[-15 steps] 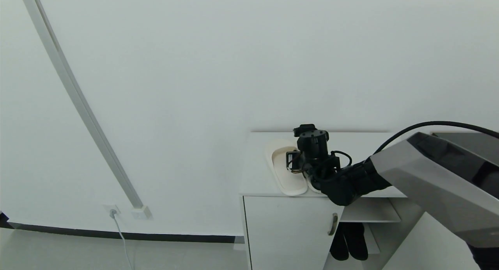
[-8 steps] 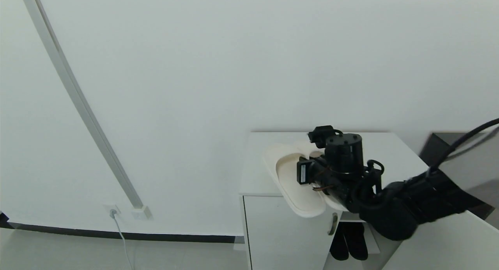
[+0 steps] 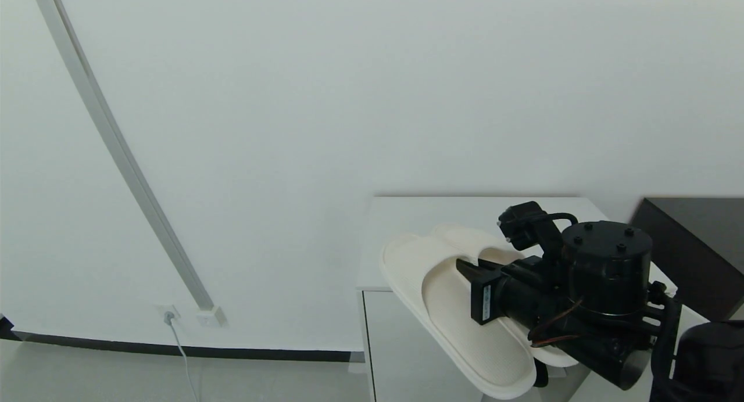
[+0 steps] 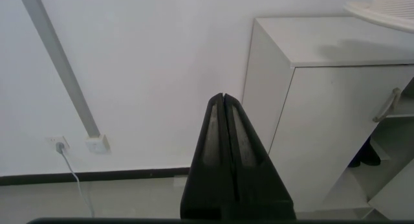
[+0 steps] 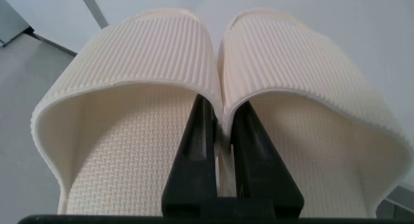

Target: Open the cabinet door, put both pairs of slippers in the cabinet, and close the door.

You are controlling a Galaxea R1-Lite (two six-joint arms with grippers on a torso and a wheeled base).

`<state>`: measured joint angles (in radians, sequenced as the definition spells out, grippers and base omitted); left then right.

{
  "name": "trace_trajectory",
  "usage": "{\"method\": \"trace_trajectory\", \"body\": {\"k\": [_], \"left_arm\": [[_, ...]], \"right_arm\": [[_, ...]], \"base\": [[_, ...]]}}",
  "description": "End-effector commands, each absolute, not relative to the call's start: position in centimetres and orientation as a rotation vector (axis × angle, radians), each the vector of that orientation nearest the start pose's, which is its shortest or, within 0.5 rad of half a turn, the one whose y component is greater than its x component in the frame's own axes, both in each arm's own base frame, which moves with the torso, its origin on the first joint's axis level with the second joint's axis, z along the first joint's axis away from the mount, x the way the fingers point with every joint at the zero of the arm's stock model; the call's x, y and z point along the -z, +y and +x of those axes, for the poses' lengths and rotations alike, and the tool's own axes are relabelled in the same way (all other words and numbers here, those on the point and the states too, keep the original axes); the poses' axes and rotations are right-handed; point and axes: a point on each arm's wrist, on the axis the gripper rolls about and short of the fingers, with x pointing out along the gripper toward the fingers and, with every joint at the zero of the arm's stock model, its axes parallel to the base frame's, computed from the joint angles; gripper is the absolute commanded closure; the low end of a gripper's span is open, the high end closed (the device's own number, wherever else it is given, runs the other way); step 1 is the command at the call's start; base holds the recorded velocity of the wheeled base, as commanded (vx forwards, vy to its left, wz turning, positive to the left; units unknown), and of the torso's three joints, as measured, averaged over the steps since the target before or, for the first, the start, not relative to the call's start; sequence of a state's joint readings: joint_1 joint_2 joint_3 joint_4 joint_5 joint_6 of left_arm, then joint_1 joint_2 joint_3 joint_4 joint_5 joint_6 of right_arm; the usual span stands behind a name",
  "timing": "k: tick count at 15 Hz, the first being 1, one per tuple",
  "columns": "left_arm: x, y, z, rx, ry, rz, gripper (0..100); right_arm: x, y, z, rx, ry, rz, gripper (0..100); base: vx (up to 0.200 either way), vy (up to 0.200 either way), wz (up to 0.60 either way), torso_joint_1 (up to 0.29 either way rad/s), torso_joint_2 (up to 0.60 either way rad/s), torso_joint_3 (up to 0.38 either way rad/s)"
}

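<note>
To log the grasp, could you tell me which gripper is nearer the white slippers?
Right. The right gripper is shut on the white slippers; the left gripper, shut, is well apart, facing the cabinet.

Reading as a mocked-up home entryway inside a bare test room: a white shoe cabinet (image 3: 418, 233) is standing against a plain white wall (image 3: 349, 88), with a pair of cream slippers (image 3: 465, 320) showing in front of it and dark footwear (image 4: 367, 156) sitting low in its open side. A grey cable duct (image 3: 118, 140) is running slantwise down the wall to a wall socket (image 3: 167, 316) with a cable (image 3: 183, 355) hanging from it, above a black baseboard (image 3: 232, 352) and a grey floor (image 3: 87, 373). A dark unit (image 3: 691, 245) is standing just beside the cabinet.
</note>
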<state>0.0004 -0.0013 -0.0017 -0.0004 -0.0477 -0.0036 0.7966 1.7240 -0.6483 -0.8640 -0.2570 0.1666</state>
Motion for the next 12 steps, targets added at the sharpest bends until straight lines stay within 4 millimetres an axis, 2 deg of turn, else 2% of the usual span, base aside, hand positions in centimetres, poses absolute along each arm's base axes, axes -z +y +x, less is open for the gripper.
{"method": "trace_trajectory", "body": {"k": [1,4,12], "left_arm": [[-7.61,-0.11,-2.29,0.046,-0.003,-0.005,100],[-7.59,-0.11,-2.29,0.046,-0.001,-0.005,100],[-7.59,-0.12,-2.29,0.049,-0.001,-0.006,100]], "right_arm": [[-16.02,20.59,20.71,-0.526,0.222,0.059,100],[-15.72,20.66,20.47,-0.531,0.231,0.052,100],[-15.69,20.58,20.22,-0.531,0.231,0.049,100]], "base": [[0.000,0.000,0.00,0.000,0.00,0.000],[0.000,0.000,0.00,0.000,0.00,0.000],[-0.200,0.000,0.00,0.003,0.00,0.004]]}}
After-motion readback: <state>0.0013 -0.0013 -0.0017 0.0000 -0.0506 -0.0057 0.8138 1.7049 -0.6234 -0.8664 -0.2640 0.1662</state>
